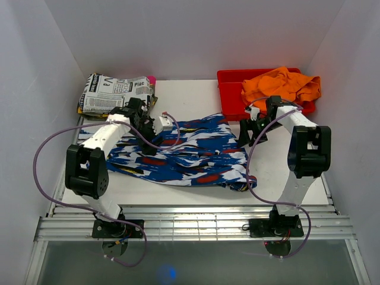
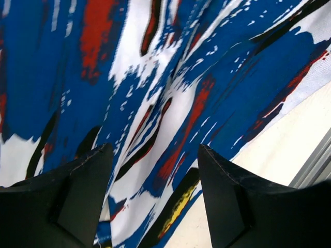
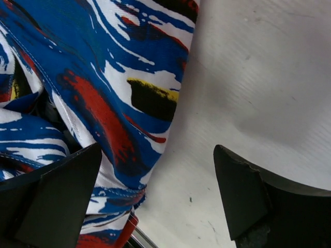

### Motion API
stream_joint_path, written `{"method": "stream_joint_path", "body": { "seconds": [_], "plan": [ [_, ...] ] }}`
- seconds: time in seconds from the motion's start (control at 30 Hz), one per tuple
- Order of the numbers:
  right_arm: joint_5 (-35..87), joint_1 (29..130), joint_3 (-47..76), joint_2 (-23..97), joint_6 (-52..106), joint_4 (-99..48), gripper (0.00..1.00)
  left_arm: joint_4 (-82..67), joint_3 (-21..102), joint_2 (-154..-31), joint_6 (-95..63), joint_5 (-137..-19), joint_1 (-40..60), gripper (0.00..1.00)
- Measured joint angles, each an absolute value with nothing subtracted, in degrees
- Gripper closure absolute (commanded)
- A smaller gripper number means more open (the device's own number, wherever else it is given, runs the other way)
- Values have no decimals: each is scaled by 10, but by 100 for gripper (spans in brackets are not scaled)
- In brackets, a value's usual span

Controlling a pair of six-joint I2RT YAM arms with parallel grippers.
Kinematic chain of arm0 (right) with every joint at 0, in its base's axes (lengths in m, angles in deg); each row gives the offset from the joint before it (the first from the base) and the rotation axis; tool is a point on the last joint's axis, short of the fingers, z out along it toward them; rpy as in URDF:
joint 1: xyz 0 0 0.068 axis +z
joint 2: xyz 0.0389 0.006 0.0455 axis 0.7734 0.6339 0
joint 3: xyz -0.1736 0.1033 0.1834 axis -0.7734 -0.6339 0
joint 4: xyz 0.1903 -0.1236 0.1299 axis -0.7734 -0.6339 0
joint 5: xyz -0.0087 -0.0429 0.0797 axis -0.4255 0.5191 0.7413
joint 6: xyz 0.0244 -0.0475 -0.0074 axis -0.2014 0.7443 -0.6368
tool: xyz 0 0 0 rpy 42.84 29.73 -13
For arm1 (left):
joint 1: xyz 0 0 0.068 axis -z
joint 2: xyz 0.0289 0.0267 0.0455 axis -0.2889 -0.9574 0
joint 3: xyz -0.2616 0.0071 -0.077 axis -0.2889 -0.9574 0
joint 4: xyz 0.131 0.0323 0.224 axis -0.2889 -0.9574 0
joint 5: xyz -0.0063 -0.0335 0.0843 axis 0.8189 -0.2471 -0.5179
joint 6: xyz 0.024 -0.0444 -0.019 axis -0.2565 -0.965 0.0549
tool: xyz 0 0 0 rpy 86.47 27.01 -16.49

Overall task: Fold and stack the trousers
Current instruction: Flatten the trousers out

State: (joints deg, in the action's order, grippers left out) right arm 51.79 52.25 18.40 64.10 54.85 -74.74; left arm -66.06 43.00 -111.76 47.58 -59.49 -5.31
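One pair of royal blue cloth trousers (image 1: pixel 184 151), streaked white with red, black and yellow patches, lies rumpled across the middle of the white bench (image 1: pixel 196 98). Bare surface shows in front and to the right, and white walls (image 1: pixel 35 71) close three sides. My left end effector (image 2: pixel 155 155) hovers over the cloth, jaws wide, gripping nothing. My right end effector (image 3: pixel 158 150) stands spread wider at the trousers' right edge. Behind lie one folded newspaper-print cloth (image 1: pixel 113 92) and one red plastic tray (image 1: pixel 228 80) holding one orange cloth (image 1: pixel 282 83).

Two white arms (image 1: pixel 101 138) with black joints (image 1: pixel 86 169) — lilac cables (image 1: pixel 37 160), black wedge-shaped fingers (image 2: pixel 77 196).
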Motion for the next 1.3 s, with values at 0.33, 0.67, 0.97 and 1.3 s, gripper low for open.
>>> {"method": "stream_joint_path", "body": {
  "seconds": [0.33,0.67,0.97,1.3],
  "plan": [
    [600,545,139,684,529,-714,15,-557,359,-1188,468,-732,-6,23],
    [614,523,139,666,508,-702,92,-514,357,-1210,447,-758,-5,100],
    [402,717,159,417,553,-710,92,-498,279,-1149,444,-674,0,100],
    [424,851,152,660,535,-695,25,-546,204,-1076,469,-704,-62,100]
  ]
}}
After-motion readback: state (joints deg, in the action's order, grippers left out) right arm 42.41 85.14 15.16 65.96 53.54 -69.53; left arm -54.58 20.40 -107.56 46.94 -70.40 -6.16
